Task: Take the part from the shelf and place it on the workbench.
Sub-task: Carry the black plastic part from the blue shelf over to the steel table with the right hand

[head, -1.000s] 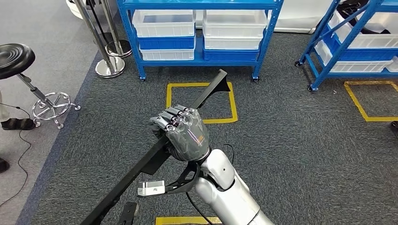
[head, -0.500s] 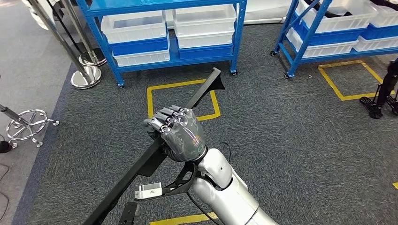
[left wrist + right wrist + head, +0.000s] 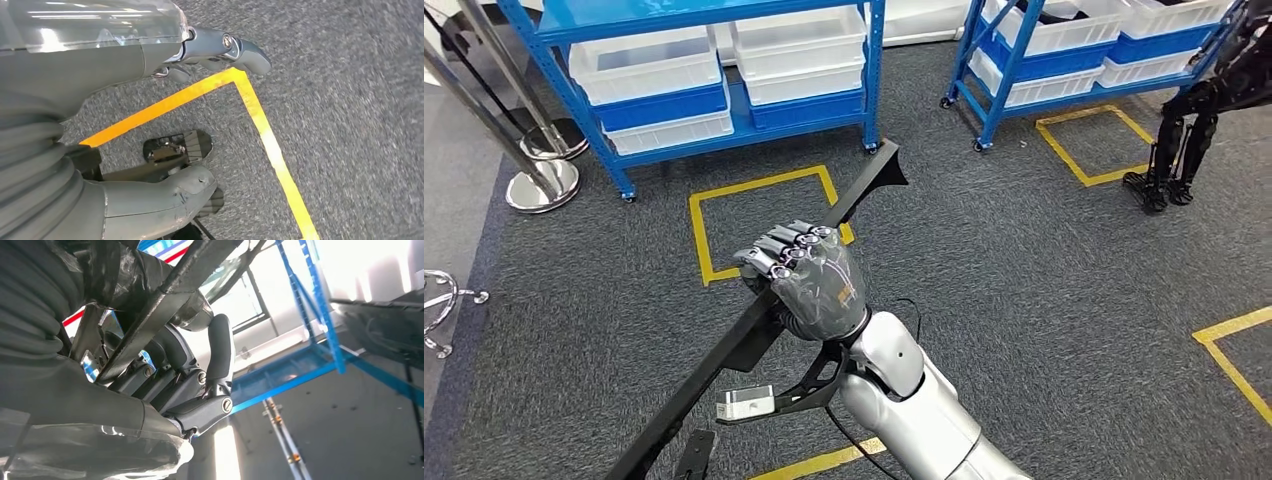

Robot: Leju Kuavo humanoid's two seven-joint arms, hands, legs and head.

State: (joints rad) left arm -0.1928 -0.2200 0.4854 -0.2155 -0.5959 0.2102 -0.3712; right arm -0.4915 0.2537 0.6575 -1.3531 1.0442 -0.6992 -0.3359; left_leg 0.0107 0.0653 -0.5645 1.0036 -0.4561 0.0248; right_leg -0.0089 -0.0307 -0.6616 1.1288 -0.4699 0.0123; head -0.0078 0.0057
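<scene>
My right hand (image 3: pixel 809 282) grips a long black bar-shaped part (image 3: pixel 864 195) around its middle, above the grey carpet. The part slants from the lower left of the head view up to a flared end near a yellow floor square (image 3: pixel 759 215). In the right wrist view the same hand (image 3: pixel 190 385) has its fingers wrapped around the black part (image 3: pixel 165 295). My left hand (image 3: pixel 100 60) hangs over the carpet with thumb and fingers apart and nothing in them.
A blue shelf (image 3: pixel 869 60) with white bins stands ahead, and a second blue shelf (image 3: pixel 1009 75) to its right. A chrome post base (image 3: pixel 542 185) is at the left. A black legged machine (image 3: pixel 1184 130) stands at the far right. Yellow tape (image 3: pixel 260 120) marks the floor.
The whole picture has slid left, so the camera has turned right. My right hand keeps the same hold on the part.
</scene>
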